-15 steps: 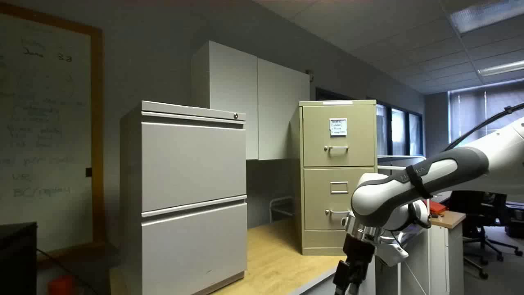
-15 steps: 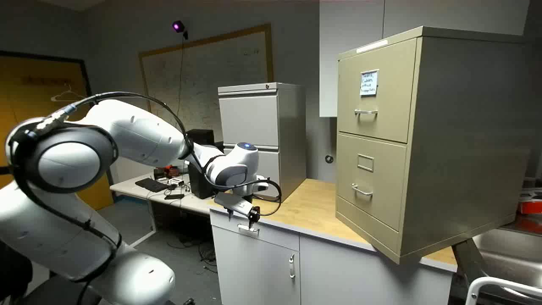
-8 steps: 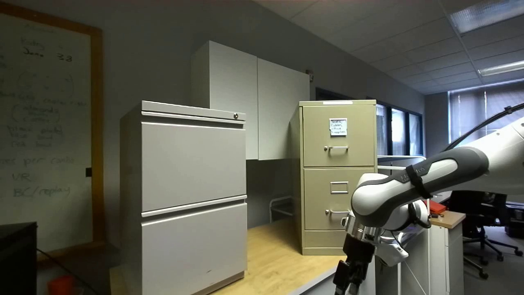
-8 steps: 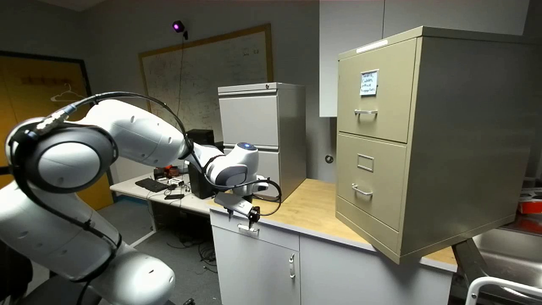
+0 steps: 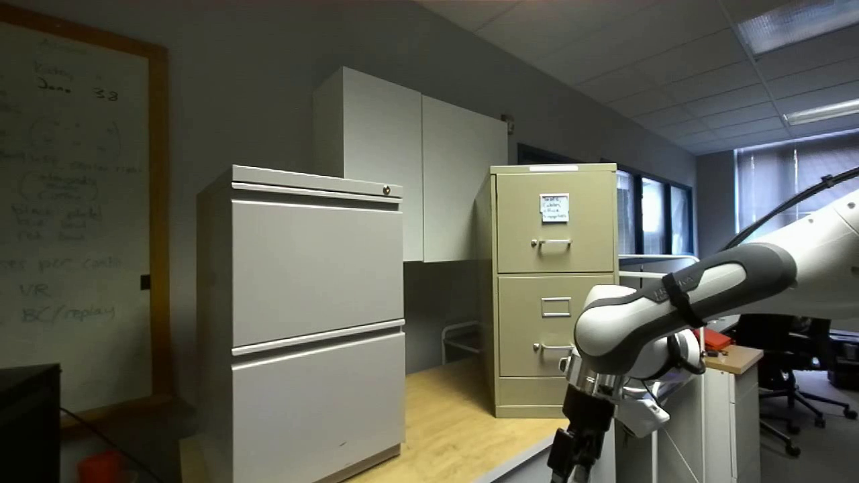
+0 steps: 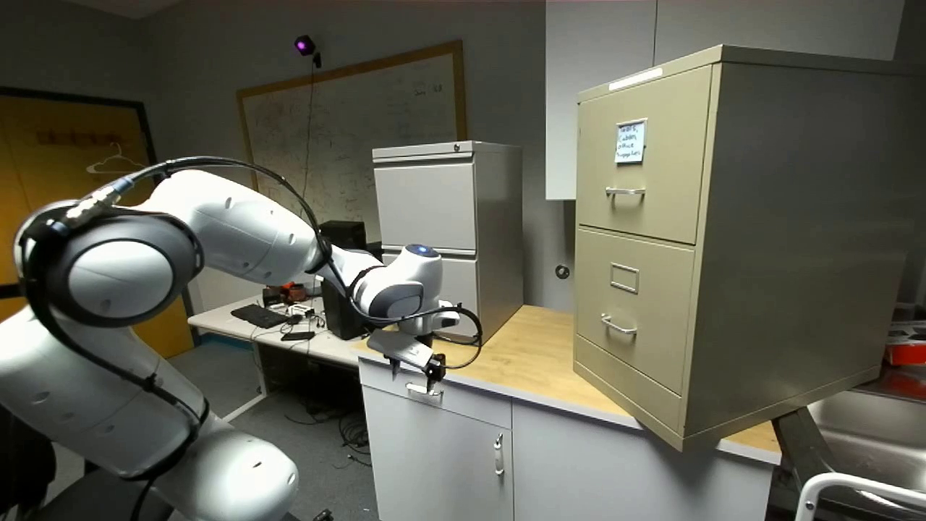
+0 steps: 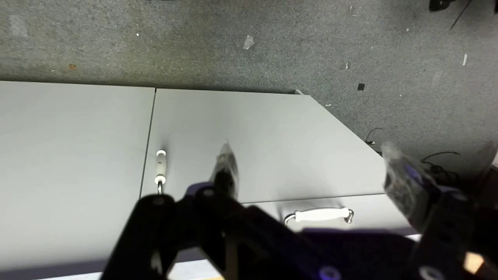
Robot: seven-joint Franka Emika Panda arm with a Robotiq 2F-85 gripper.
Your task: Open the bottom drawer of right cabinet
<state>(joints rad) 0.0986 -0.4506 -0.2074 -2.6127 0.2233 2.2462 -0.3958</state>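
The right cabinet, a tall beige-yellow filing cabinet (image 5: 556, 392), stands upright on the counter; it also shows in an exterior view (image 6: 796, 239). Its bottom drawer (image 5: 527, 322) (image 6: 655, 311) is closed flush, with a small metal handle (image 6: 618, 325) whose right end is near the arm's outline in an exterior view (image 5: 553, 347). My gripper (image 6: 412, 378) points down in front of the counter's edge, apart from the cabinet and to its left there. In the wrist view the gripper (image 7: 307, 151) is open with nothing between its fingers. The filing cabinet is out of the wrist view.
A light-grey two-drawer cabinet (image 5: 315, 268) stands on the counter (image 6: 542, 362). White base cupboards below have a drawer handle (image 7: 322, 214) seen between my fingers and a door handle (image 7: 161, 166). A desk (image 6: 217, 322) and a sink (image 6: 868, 427) flank the counter.
The arm has shifted only very slightly. The gripper stays open, and both filing cabinets and their drawers look the same.
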